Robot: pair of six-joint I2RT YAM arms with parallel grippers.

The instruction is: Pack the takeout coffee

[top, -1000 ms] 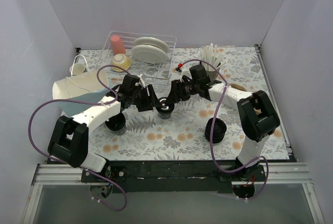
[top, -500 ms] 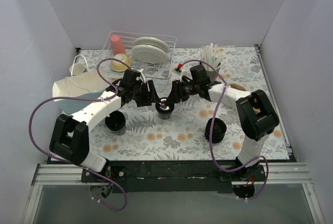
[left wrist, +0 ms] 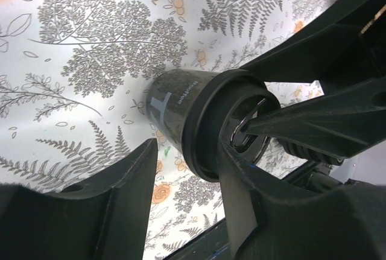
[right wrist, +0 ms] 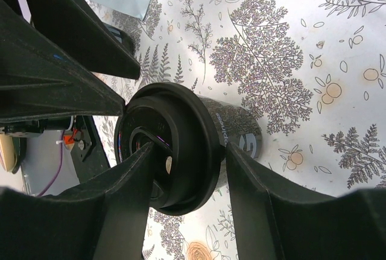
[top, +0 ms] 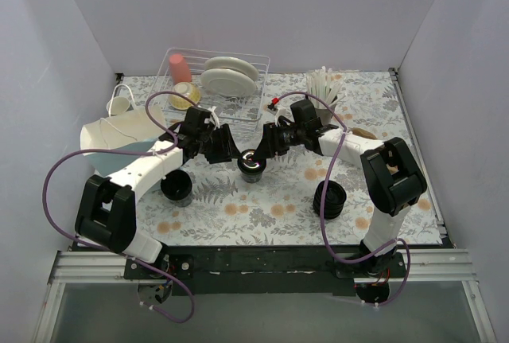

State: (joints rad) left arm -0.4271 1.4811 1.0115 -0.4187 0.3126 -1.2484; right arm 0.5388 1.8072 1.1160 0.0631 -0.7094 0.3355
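Takeout coffee (top: 251, 164) is upright mid-counter with its lid (right wrist: 163, 145) already on, both arms crowding it. What's new: over the last second the left hand (top: 231, 150) stayed clear of the lidless cup (top: 176, 187), which sits at the coffee's 8 o'clock, and shifted only a little on the 9 o'clock side. Its fingers (left wrist: 129, 187) are now spread either side of the lid's rim, with a sliver of counter (top: 278, 200) showing past one of them, so no pinch yet as far as I can see. The right hand (top: 264, 149) at 1 o'clock barely budged. It's part-spread astride the lid, one tip on the recessed top, and I can't tell if it's actually gripping. My guess is the left is taking over for the carry to the white paper bag (top: 119, 140) out at 9 o'clock. The cup is matte black paper with grey print, tapered. The lid is glossy plastic with a fat rolled rim, probably slippery, and the cloth is a fern-and-flower print.
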